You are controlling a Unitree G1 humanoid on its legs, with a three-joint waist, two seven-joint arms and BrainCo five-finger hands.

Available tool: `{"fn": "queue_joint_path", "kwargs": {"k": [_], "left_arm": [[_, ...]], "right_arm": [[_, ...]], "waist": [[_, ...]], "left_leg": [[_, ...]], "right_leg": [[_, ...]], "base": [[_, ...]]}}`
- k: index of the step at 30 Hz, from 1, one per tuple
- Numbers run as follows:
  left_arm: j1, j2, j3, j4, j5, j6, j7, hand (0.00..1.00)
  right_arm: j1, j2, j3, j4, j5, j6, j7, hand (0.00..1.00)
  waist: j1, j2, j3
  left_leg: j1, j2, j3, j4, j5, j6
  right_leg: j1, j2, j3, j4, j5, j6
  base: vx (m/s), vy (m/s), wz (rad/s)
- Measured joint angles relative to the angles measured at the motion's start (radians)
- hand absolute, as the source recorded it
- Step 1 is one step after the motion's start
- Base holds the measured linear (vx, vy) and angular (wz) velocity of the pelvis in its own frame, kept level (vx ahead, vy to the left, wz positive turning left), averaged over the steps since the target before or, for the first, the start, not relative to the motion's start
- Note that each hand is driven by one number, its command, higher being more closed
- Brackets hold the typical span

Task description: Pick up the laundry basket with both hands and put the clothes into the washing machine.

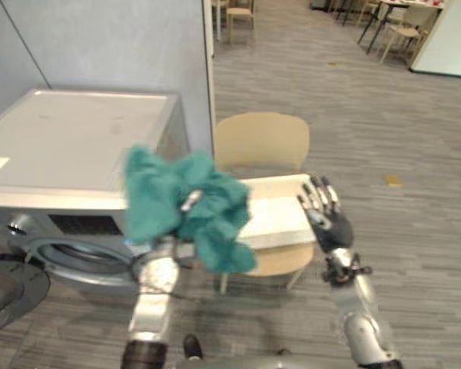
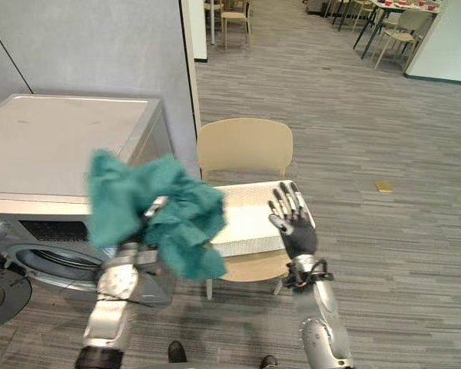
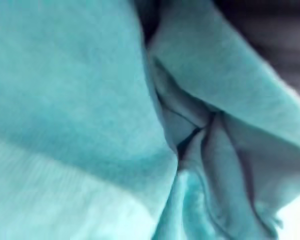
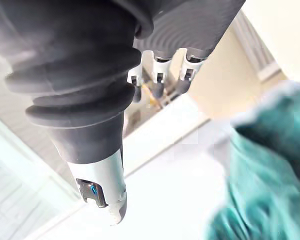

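- Left eye view: the left hand (image 1: 190,202) is up in the air with a green cloth (image 1: 157,192) bunched all over it. The cloth hides the hand, so I cannot tell how tightly it holds. The cloth hangs by the right corner of the washing machine (image 1: 69,146), to the right of its round opening (image 1: 71,258). It is not inside yet.
- Right eye view: the right hand (image 2: 292,219) is flat and spread wide and holds nothing. It is just beside the end of the white basket (image 2: 261,244). The basket sits on a tan chair (image 2: 244,146). I cannot see if more clothes are in it.
- Left wrist view: the green cloth (image 3: 90,100) is right up close, all folds.
- Right wrist view: the right hand's fingers (image 4: 158,85) point straight out. The cloth is off to one side and does not touch them.
- What could go wrong: the cloth is a loose, floppy bundle. If the hold is weak, it may slip off and land on the floor before it gets to the opening. A hanging end could catch on the machine's edge and stay outside. The opening is low, so the arm has to come down to it. The cloth also covers the hand, so aiming may be hard.
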Motion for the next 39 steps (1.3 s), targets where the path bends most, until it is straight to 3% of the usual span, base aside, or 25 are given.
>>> {"fn": "queue_joint_path", "kwargs": {"k": [9,10,11,12,13,14,15,16,17,18,19,20,21,22,23,24,26,28,30,31,32,33,34,37,39], "left_arm": [[0.16,-0.104,0.106,-0.047,-0.053,-0.002,-0.004,1.0],[0.16,-0.105,0.123,-0.055,-0.055,-0.002,-0.002,1.0],[0.159,-0.109,0.131,-0.058,-0.06,-0.002,-0.003,1.0],[0.151,-0.105,0.152,-0.059,-0.07,-0.004,-0.003,1.0],[0.153,-0.103,0.164,-0.061,-0.073,-0.014,-0.001,1.0],[0.167,-0.104,0.167,-0.062,-0.073,-0.018,-0.002,1.0],[0.184,-0.109,0.171,-0.062,-0.074,-0.017,-0.004,1.0],[0.181,-0.11,0.174,-0.067,-0.074,-0.021,-0.005,1.0],[0.181,-0.108,0.18,-0.069,-0.075,-0.025,-0.005,1.0],[0.176,-0.104,0.196,-0.068,-0.075,-0.023,-0.005,1.0],[0.189,-0.105,0.199,-0.067,-0.075,-0.023,-0.004,1.0],[0.199,-0.107,0.197,-0.066,-0.075,-0.023,-0.005,1.0],[0.212,-0.109,0.181,-0.066,-0.074,-0.022,-0.015,1.0],[0.214,-0.109,0.17,-0.067,-0.074,-0.022,-0.026,1.0],[0.213,-0.109,0.168,-0.067,-0.073,-0.022,-0.027,1.0],[0.21,-0.111,0.169,-0.063,-0.072,-0.021,-0.041,1.0],[0.216,-0.119,0.159,-0.036,-0.073,-0.019,-0.048,1.0],[0.216,-0.12,0.142,-0.008,-0.073,-0.01,-0.061,1.0],[0.216,-0.12,0.098,0.012,-0.071,0.004,-0.076,1.0],[0.216,-0.12,0.087,0.012,-0.071,0.005,-0.082,1.0],[0.215,-0.117,0.061,0.013,-0.07,0.005,-0.089,1.0],[0.215,-0.117,0.048,0.013,-0.07,0.005,-0.09,1.0],[0.215,-0.116,0.034,0.013,-0.069,0.006,-0.091,1.0],[0.218,-0.088,-0.004,0.014,-0.065,0.019,-0.094,1.0],[0.219,-0.068,-0.064,0.017,-0.061,0.023,-0.11,1.0]], "right_arm": [[-0.018,0.021,-0.097,-0.01,-0.03,-0.004,-0.02,0.0],[-0.025,0.02,-0.129,-0.01,-0.053,-0.012,-0.041,0.0],[-0.029,0.02,-0.149,-0.01,-0.061,-0.012,-0.048,0.0],[-0.039,0.019,-0.196,-0.008,-0.086,-0.018,-0.065,0.0],[-0.069,0.011,-0.25,-0.003,-0.127,-0.022,-0.09,0.0],[-0.082,0.002,-0.266,-0.003,-0.131,-0.023,-0.1,0.0],[-0.093,-0.003,-0.282,-0.002,-0.163,-0.029,-0.118,0.0],[-0.092,-0.001,-0.312,0.002,-0.198,-0.033,-0.133,0.0],[-0.093,0.0,-0.324,0.004,-0.209,-0.033,-0.137,0.0],[-0.107,0.02,-0.336,0.02,-0.235,-0.028,-0.145,0.0],[-0.093,0.048,-0.348,0.021,-0.246,-0.023,-0.151,0.0],[-0.082,0.054,-0.353,0.02,-0.247,-0.021,-0.151,0.0],[-0.062,0.058,-0.367,0.019,-0.247,-0.016,-0.151,0.0],[-0.053,0.057,-0.383,0.019,-0.248,-0.015,-0.152,0.0],[-0.054,0.058,-0.392,0.019,-0.249,-0.014,-0.152,0.0],[-0.054,0.072,-0.413,0.025,-0.277,-0.006,-0.158,0.0],[-0.054,0.09,-0.429,0.025,-0.307,0.011,-0.167,0.0],[-0.06,0.092,-0.455,0.025,-0.334,0.011,-0.17,0.0],[-0.048,0.1,-0.485,0.025,-0.375,0.012,-0.183,0.0],[-0.041,0.103,-0.485,0.025,-0.383,0.013,-0.189,0.0],[-0.018,0.106,-0.487,0.025,-0.391,0.013,-0.188,0.0],[0.004,0.116,-0.487,0.023,-0.392,0.014,-0.186,0.0],[0.035,0.133,-0.487,0.012,-0.391,0.015,-0.184,0.0],[0.128,0.169,-0.5,-0.023,-0.387,0.024,-0.153,0.0],[0.215,0.193,-0.503,-0.089,-0.379,0.029,-0.144,0.0]], "waist": [[0.028,0.021,0.015],[0.025,0.04,0.028],[0.026,0.038,0.031],[0.02,0.005,0.041],[0.037,0.025,0.07],[0.038,0.053,0.075],[0.016,0.068,0.08],[0.004,0.057,0.078],[-0.002,0.051,0.078],[0.015,0.044,0.089],[0.028,0.023,0.1],[0.026,0.017,0.103],[0.016,0.028,0.096],[0.0,0.048,0.087],[-0.004,0.054,0.086],[-0.005,0.055,0.088],[-0.004,0.028,0.093],[-0.007,0.023,0.092],[-0.029,0.021,0.099],[-0.034,0.018,0.102],[-0.051,0.023,0.113],[-0.064,0.031,0.12],[-0.073,0.016,0.128],[-0.091,0.003,0.139],[-0.101,-0.007,0.14]], "left_leg": [[-0.039,0.022,-0.073,0.019,0.005,-0.005],[-0.082,0.037,-0.05,0.063,-0.031,0.034],[-0.101,0.046,-0.022,0.091,-0.066,0.056],[-0.126,0.074,0.087,0.188,-0.136,0.15],[-0.168,0.172,0.221,0.421,-0.185,0.226],[-0.166,0.197,0.257,0.47,-0.185,0.227],[-0.166,0.184,0.25,0.432,-0.142,0.16],[-0.158,0.115,0.21,0.302,-0.063,0.142],[-0.143,0.096,0.204,0.244,-0.048,0.152],[-0.16,0.147,0.282,0.416,-0.183,0.171],[-0.138,0.179,0.309,0.578,-0.259,0.169],[-0.12,0.187,0.313,0.623,-0.283,0.142],[-0.094,0.193,0.308,0.659,-0.32,0.084],[-0.092,0.184,0.291,0.624,-0.358,0.028],[-0.094,0.176,0.288,0.605,-0.372,0.025],[-0.095,0.135,0.288,0.561,-0.385,0.051],[-0.091,0.058,0.26,0.507,-0.375,0.063],[-0.09,0.004,0.229,0.475,-0.369,0.078],[-0.065,-0.081,0.158,0.433,-0.37,0.13],[-0.057,-0.097,0.138,0.431,-0.374,0.146],[-0.039,-0.122,0.079,0.422,-0.385,0.167],[-0.032,-0.135,0.04,0.411,-0.385,0.168],[-0.007,-0.15,-0.008,0.386,-0.373,0.184],[0.041,-0.211,-0.125,0.312,-0.331,0.191],[0.06,-0.255,-0.207,0.284,-0.311,0.188]], "right_leg": [[0.034,0.028,-0.085,0.012,-0.025,-0.019],[0.032,0.034,-0.12,0.018,-0.034,-0.019],[0.032,0.038,-0.121,0.017,-0.037,-0.022],[0.044,0.029,-0.128,-0.004,-0.036,-0.053],[0.048,0.022,-0.179,0.039,-0.049,-0.064],[0.049,0.036,-0.194,0.074,-0.064,-0.059],[0.046,0.025,-0.212,0.115,-0.093,-0.06],[0.042,0.013,-0.231,0.104,-0.109,-0.075],[0.048,0.005,-0.256,0.083,-0.103,-0.072],[0.059,-0.001,-0.311,0.092,-0.093,-0.068],[0.082,-0.019,-0.342,0.1,-0.092,-0.068],[0.097,-0.024,-0.361,0.1,-0.09,-0.065],[0.119,-0.03,-0.404,0.097,-0.086,-0.058],[0.121,-0.031,-0.447,0.1,-0.08,-0.049],[0.118,-0.033,-0.458,0.1,-0.077,-0.044],[0.113,-0.055,-0.478,0.101,-0.062,-0.024],[0.121,-0.103,-0.504,0.107,-0.04,-0.009],[0.117,-0.162,-0.527,0.172,-0.041,-0.009],[0.084,-0.306,-0.494,0.442,-0.06,-0.062],[0.071,-0.337,-0.453,0.518,-0.049,-0.103],[0.006,-0.353,-0.288,0.661,-0.036,-0.21],[-0.051,-0.317,-0.135,0.77,-0.07,-0.192],[-0.113,-0.245,0.015,0.884,-0.113,-0.137],[-0.208,-0.12,0.133,0.988,-0.184,-0.106],[-0.228,-0.037,0.165,0.869,-0.248,-0.061]], "base": [[0.02,-0.025,0.3],[-0.03,-0.015,0.68],[0.01,-0.025,1.1],[-0.01,0.033,1.05],[-0.01,0.045,0.95],[0.02,0.07,0.92],[0.04,0.034,1.31],[0.01,0.04,1.47],[-0.04,0.03,1.24],[0.0,-0.009,0.76],[0.04,-0.011,0.68],[0.05,0.039,0.87],[0.01,0.134,1.15],[0.0,0.171,1.12],[-0.02,0.217,0.94],[-0.03,0.196,0.52],[-0.04,0.256,0.65],[-0.02,0.314,0.77],[0.01,0.351,1.14],[0.05,0.271,1.3],[0.07,0.197,1.27],[0.1,0.186,1.56],[0.09,0.12,1.27],[0.13,0.077,1.33],[0.2,-0.005,1.38]]}}
